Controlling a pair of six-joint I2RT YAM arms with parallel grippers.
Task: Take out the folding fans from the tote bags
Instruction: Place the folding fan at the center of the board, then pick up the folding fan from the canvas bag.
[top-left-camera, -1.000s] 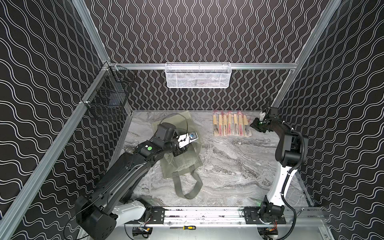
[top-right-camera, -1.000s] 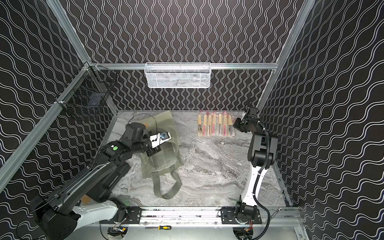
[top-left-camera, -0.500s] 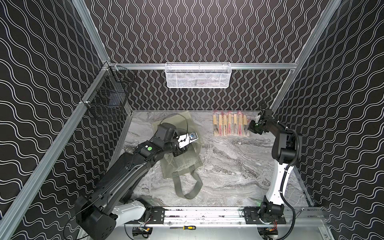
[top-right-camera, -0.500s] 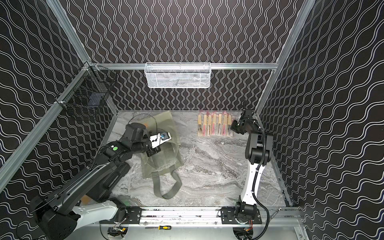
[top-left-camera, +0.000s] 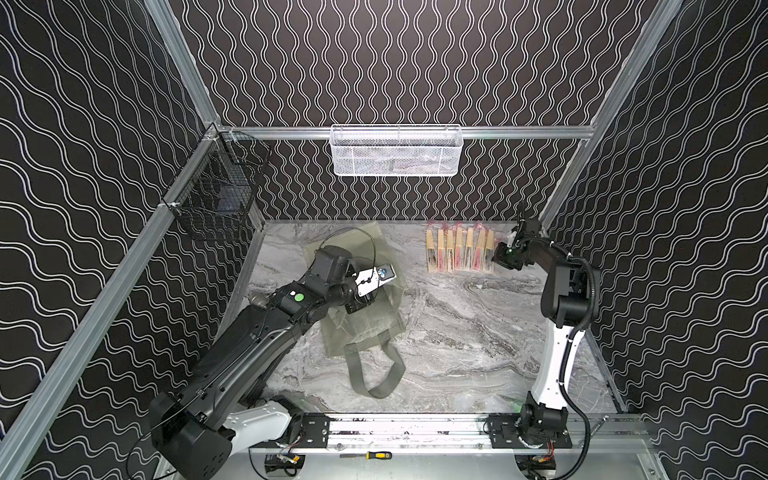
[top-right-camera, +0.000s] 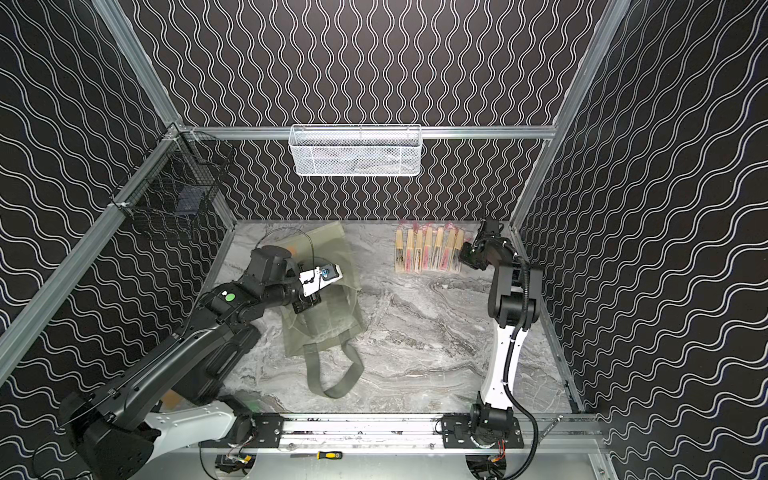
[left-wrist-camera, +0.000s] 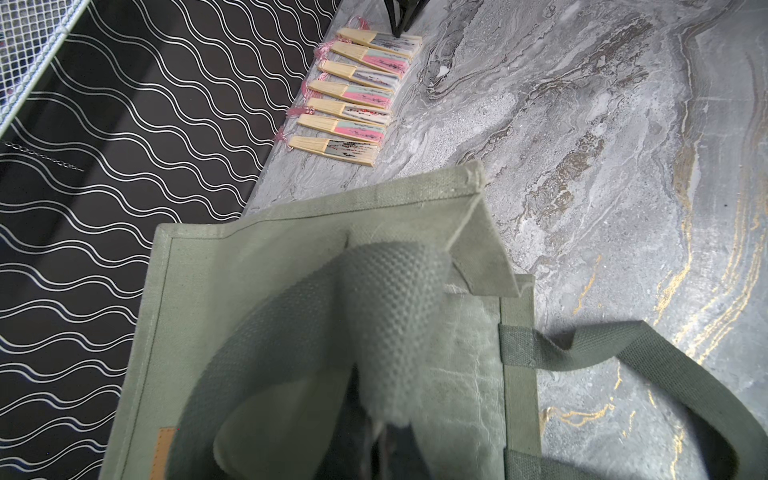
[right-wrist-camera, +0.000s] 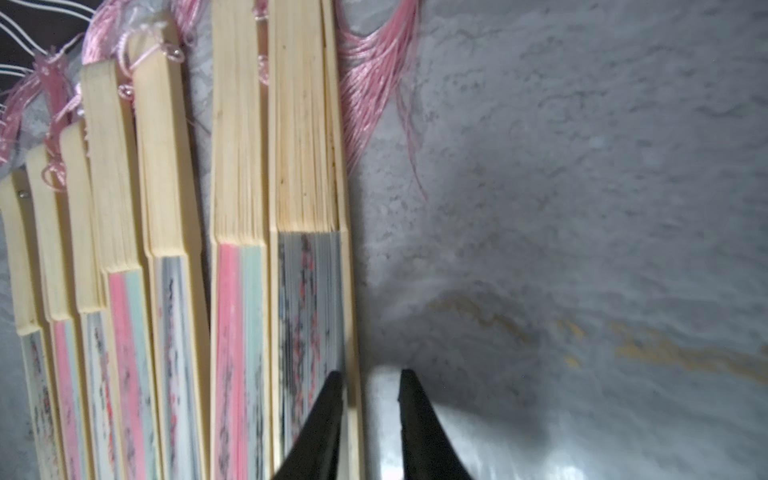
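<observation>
Grey-green canvas marks the tote bag (top-left-camera: 365, 328). We see it lying on the marble tabletop (top-left-camera: 457, 332) left of centre, its mouth toward the front and one strap handle (top-left-camera: 376, 376) looped flat on the stone. A tan label (left-wrist-camera: 166, 446) sits near the bag's back edge. The left gripper (top-left-camera: 354, 306) is held above the middle of the bag. In the left wrist view a ridge of cloth and the second strap rise into it, and we read it as clenched on that fold, though the fingers are largely buried under fabric. Whether the bag holds anything we cannot tell.

The folding fans (top-left-camera: 459, 252), seven by our count, lie closed and side by side on the marble near the back wall (top-left-camera: 415, 199). The row is right of centre and well apart from the bag, with pink tassels (right-wrist-camera: 374, 83) pointing to the wall. The right gripper (right-wrist-camera: 370, 374) hovers at the right-hand end of this row. Its jaws stand a little apart and grasp nothing: one finger overlaps the outermost fan (right-wrist-camera: 309, 291), its partner stands over bare stone. Contact we cannot judge. A white mesh basket (top-left-camera: 395, 151) hangs high on the back wall, and a black wire basket (top-left-camera: 216, 203) hangs at the left side.
</observation>
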